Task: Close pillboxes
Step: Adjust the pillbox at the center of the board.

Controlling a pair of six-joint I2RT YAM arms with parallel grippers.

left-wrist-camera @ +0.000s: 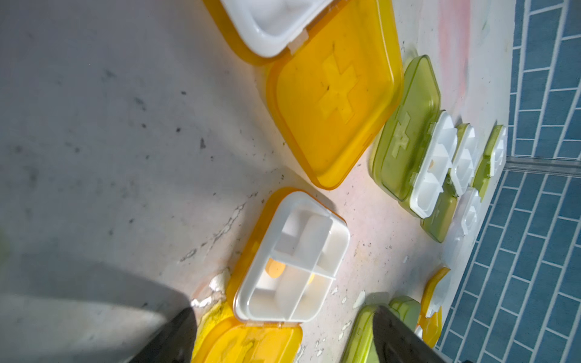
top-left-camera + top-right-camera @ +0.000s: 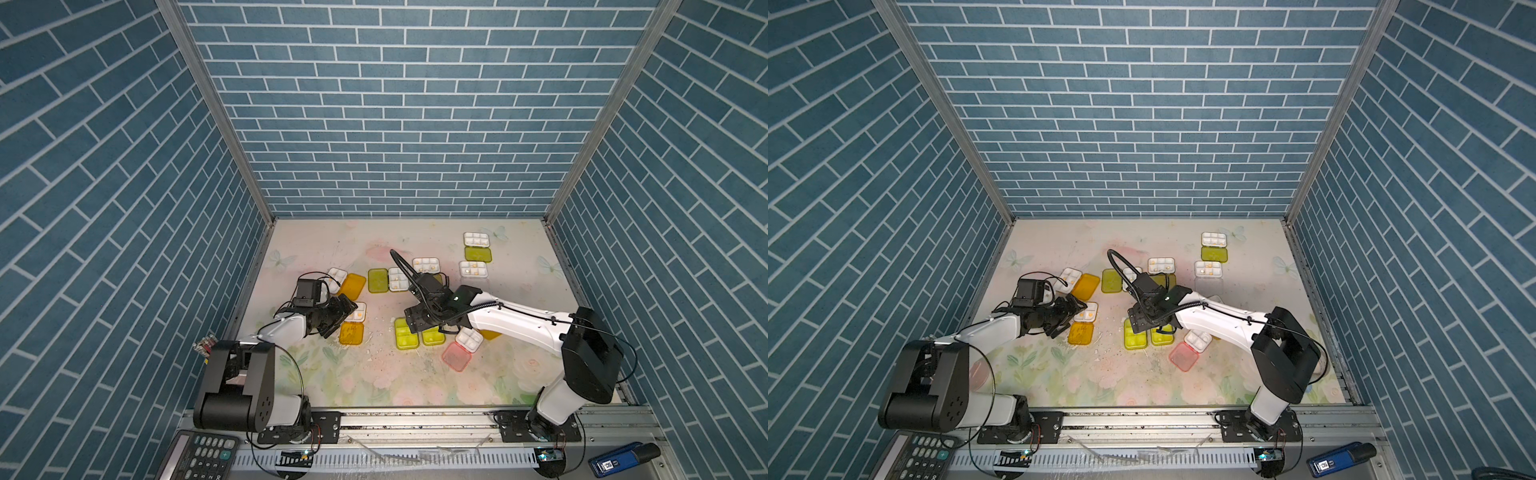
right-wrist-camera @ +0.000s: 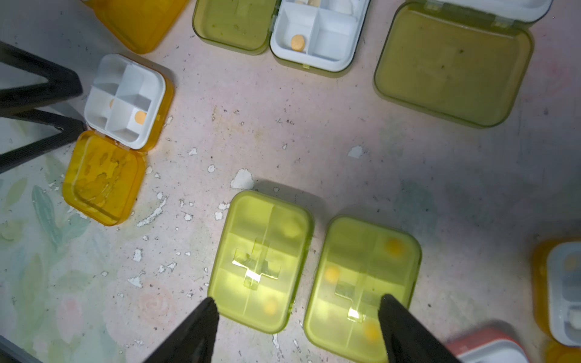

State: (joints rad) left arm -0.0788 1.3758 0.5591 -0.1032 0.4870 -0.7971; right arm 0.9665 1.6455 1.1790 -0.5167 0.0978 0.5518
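Observation:
Several pillboxes lie on the flowered table. My left gripper is open and low beside a small open pillbox, whose white tray and orange lid lie flat. Both black fingers stand by the left side of the tray, holding nothing. My right gripper hangs open over two closed lime green pillboxes, which lie side by side. Its fingertips straddle their near ends without gripping.
Open pillboxes lie behind: an orange-lidded one, a green-lidded one, a white tray, a tray with a clear lid, a tray and green lid. A pink-lidded open box sits by the right arm. Paint flakes dot the table.

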